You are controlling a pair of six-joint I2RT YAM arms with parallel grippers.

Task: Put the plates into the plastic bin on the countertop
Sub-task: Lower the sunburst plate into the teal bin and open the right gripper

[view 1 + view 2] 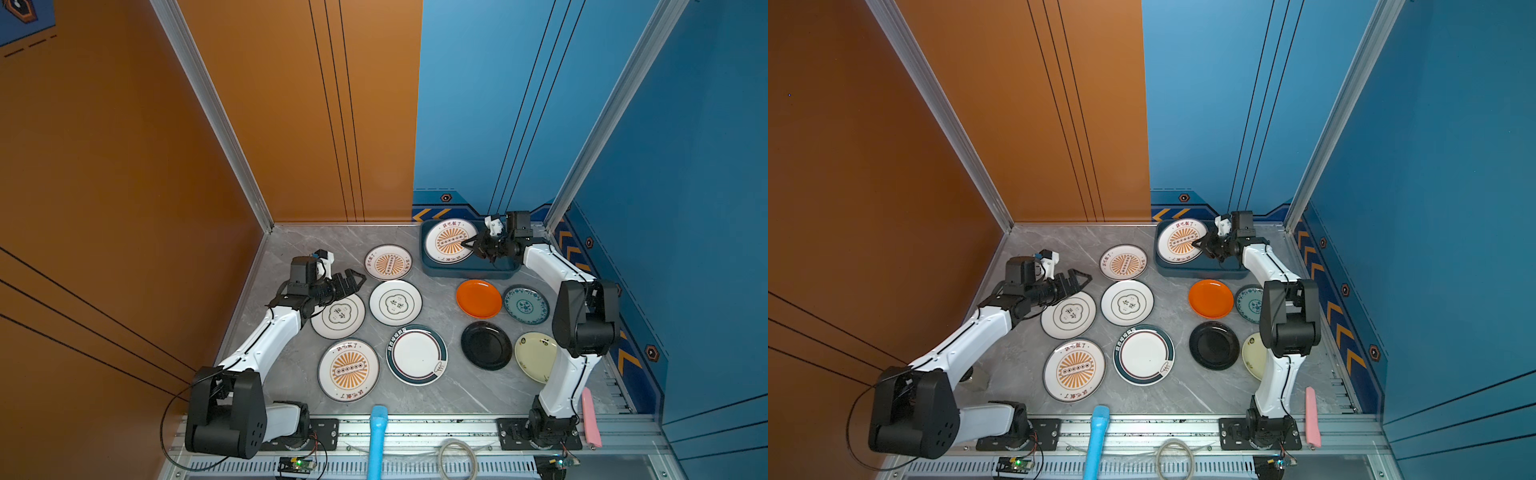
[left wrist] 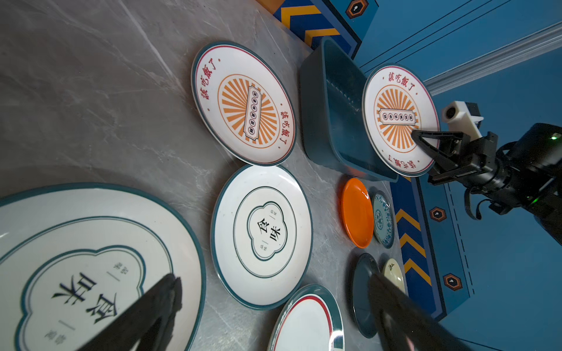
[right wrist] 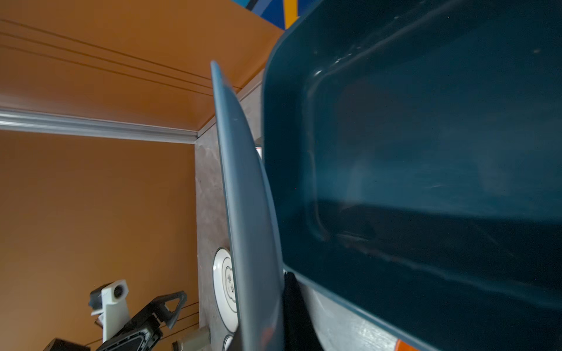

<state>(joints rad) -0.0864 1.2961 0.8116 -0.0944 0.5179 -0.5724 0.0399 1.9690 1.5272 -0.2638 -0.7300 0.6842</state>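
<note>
The right hand, clamped on the rim of a sunburst plate, holds it tilted over the teal plastic bin in the upper right of the grey counter. The left hand, spread wide and empty, hovers over a cloud-motif plate at centre left. Eight other plates lie flat on the counter outside the bin.

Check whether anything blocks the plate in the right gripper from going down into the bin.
Nothing visible does. The right gripper holds the sunburst plate tilted over the plastic bin, and in the right wrist view the bin's inside looks bare. The orange plate lies outside the bin.
</note>
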